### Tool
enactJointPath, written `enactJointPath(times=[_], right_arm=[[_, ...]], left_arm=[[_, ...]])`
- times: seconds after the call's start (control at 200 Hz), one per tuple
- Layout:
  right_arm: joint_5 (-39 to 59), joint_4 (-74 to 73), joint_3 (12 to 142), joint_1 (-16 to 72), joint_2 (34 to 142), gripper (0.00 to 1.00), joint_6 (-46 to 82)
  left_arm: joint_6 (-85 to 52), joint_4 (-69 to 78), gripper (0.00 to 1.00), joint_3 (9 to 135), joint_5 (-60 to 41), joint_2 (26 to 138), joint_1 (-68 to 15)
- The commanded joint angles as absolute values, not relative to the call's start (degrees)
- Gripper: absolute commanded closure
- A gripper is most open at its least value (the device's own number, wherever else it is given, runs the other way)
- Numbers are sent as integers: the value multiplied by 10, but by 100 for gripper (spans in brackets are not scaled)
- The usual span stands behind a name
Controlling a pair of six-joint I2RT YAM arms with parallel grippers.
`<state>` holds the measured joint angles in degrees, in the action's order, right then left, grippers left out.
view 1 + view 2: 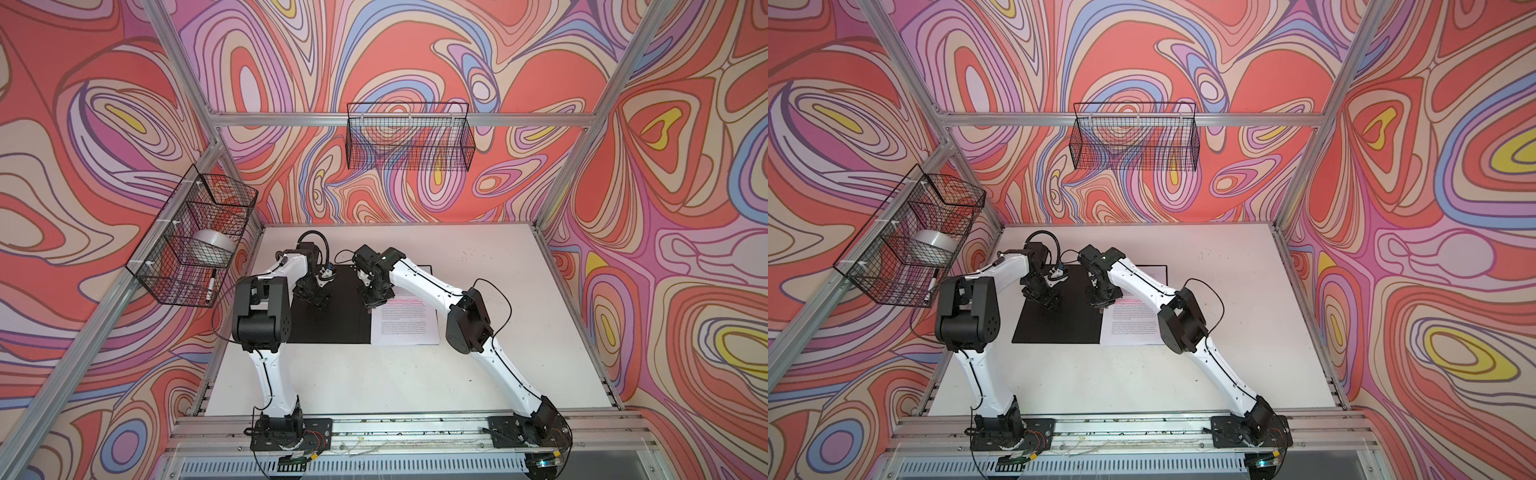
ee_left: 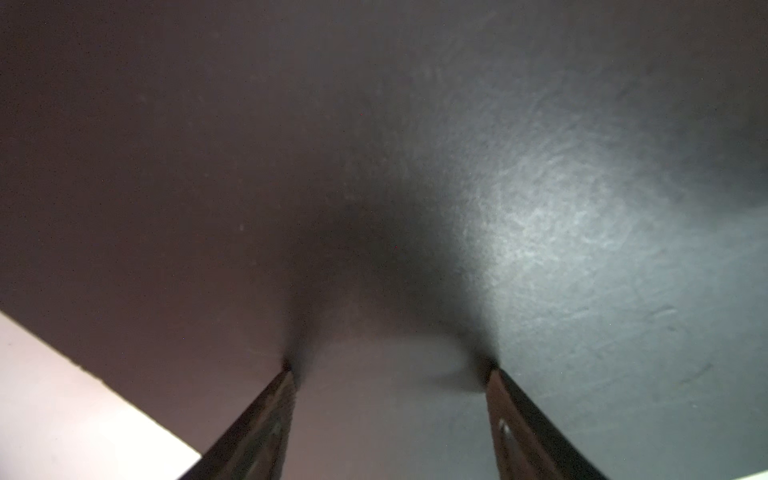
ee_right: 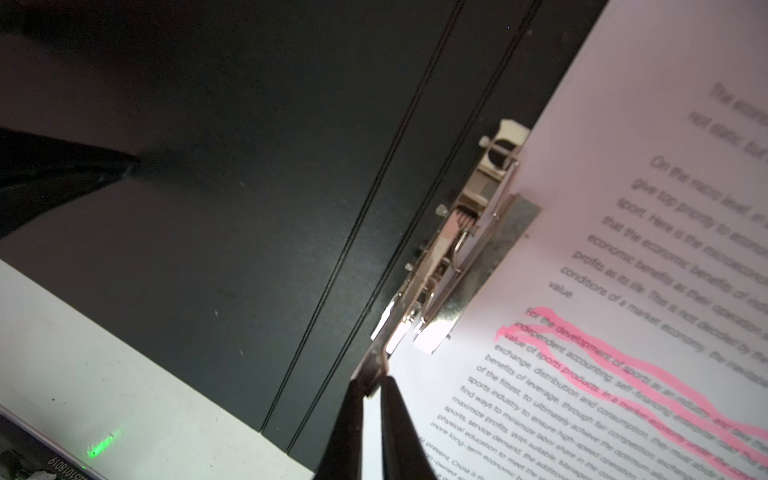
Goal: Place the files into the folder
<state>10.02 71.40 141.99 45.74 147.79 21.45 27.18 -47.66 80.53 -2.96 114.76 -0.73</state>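
**Files at the clip, right pincer on the lever**

Files (image 1: 405,328): white printed sheets, pink highlighter on the top one. They lie flat on the open folder (image 1: 336,324), all to one side of the metal clip (image 3: 457,249). Their edge runs up to the clip, and the clip's flat plate sits over that edge. Can't tell whether the plate is pressing down. On the other side of the clip is the folder's bare black cover, flat on the white table (image 1: 374,374).

Right gripper (image 3: 371,384): fingers drawn together, pinching the tip of the clip lever (image 3: 375,360) at the clip's end. Thin bite, metal between narrow tips.

Left gripper (image 2: 390,374): fingers well apart, holding nothing. The tips look planted on the black cover, on the paperless side of the clip.

Risks:
- The lever could slip from so small a pinch and snap back, which would jolt the sheets.
- Nothing pins the sheets themselves. If the plate lifts, they could slide or fan askew away from the clip, then be clamped crooked or missed.
- A sideways pull on the lever would likely drag the whole folder unless the left tips bear on the cover.

Arms:
- Right: elbow high, forearm slanting down toward the clip, wrist tipped steeply so the fingers meet the lever from above.
- Left: elbow raised likewise, wrist bent down, gripper near vertical over the cover beside the clip.
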Motion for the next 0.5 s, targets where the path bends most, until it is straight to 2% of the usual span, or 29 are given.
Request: enactJointPath(times=[0.0, 0.496], right_arm=[[56, 753, 1404, 450, 1517, 90, 206], [35, 765, 1404, 451, 1547, 91, 200]], left_arm=[[272, -477, 27, 804, -19, 1174, 1], [272, -480, 28, 805, -22, 1177, 4]])
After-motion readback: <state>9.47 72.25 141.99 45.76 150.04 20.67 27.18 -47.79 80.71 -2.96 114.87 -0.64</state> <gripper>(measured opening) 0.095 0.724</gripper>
